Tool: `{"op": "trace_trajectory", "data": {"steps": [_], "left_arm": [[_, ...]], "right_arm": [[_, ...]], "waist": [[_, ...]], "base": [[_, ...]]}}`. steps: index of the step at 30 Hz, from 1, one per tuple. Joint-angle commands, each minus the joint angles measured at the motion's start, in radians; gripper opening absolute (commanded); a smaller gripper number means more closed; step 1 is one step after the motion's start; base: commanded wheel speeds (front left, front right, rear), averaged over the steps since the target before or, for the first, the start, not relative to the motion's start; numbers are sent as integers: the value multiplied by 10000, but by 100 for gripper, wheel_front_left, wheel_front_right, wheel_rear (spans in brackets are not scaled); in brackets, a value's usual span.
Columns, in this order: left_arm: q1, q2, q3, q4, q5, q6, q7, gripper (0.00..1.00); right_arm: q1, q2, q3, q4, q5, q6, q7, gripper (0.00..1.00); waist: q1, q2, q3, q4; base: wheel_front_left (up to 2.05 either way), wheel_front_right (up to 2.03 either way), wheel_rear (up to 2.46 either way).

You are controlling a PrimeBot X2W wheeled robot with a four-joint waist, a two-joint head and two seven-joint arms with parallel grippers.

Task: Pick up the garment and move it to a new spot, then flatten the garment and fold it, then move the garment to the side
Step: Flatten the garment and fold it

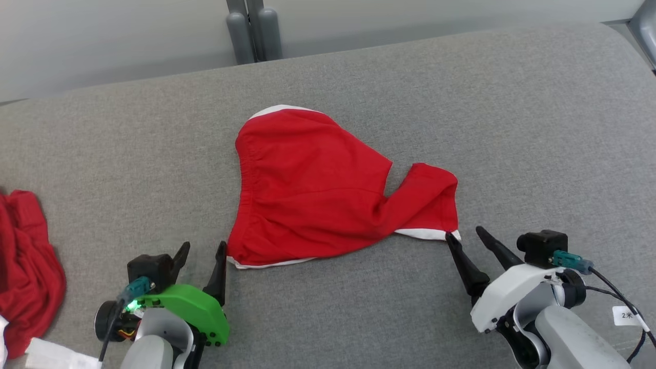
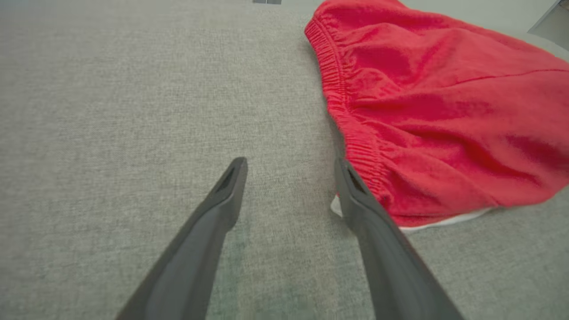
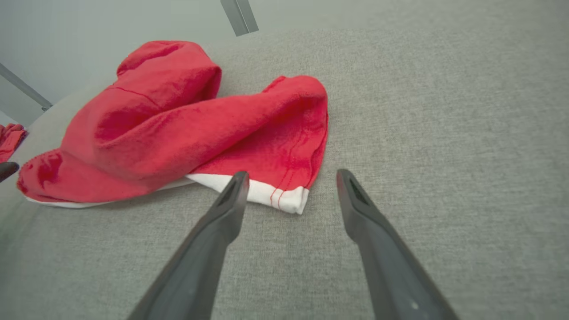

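Grey fabric surface (image 1: 102, 154), crumpled red cloth (image 1: 25, 266), grey posts (image 1: 253, 31)

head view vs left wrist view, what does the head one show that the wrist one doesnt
Head view, not left wrist view: the right end effector, open at the white-hemmed leg of the red shorts, and a second red cloth at the far left.
Left wrist view, not head view: the gathered waistband stitching in close detail.
Both: the red shorts, the grey fabric surface, and the open left end effector beside the shorts' near corner.
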State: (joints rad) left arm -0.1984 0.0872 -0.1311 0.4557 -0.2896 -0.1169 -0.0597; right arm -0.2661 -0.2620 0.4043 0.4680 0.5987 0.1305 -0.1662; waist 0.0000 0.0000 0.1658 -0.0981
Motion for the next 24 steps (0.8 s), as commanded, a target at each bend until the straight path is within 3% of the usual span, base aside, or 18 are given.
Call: {"op": "trace_trajectory", "data": {"steps": [1, 10, 17, 24], "left_arm": [[-217, 170, -126, 83, -62, -60, 251, 100], [-640, 837, -962, -13, -747, -141, 1490, 100], [-402, 1084, -1247, -938, -1539, -138, 1544, 100], [19, 1550, -1990, -1852, -2343, -140, 2427, 100]], "right_arm": [[-155, -47, 151, 108, 194, 4, 144, 100], [-714, -241, 1030, 629, 1103, 4, 173, 100], [-1037, -243, 1394, 1042, 1299, 4, -229, 100], [-1208, -249, 1694, 1333, 1497, 4, -512, 100]], "waist": [[0, 0, 163, 96], [0, 0, 418, 132], [0, 0, 545, 100], [0, 0, 561, 113]], "base": [[0, 0, 0], [0, 0, 0], [0, 0, 0], [0, 0, 0]]}}
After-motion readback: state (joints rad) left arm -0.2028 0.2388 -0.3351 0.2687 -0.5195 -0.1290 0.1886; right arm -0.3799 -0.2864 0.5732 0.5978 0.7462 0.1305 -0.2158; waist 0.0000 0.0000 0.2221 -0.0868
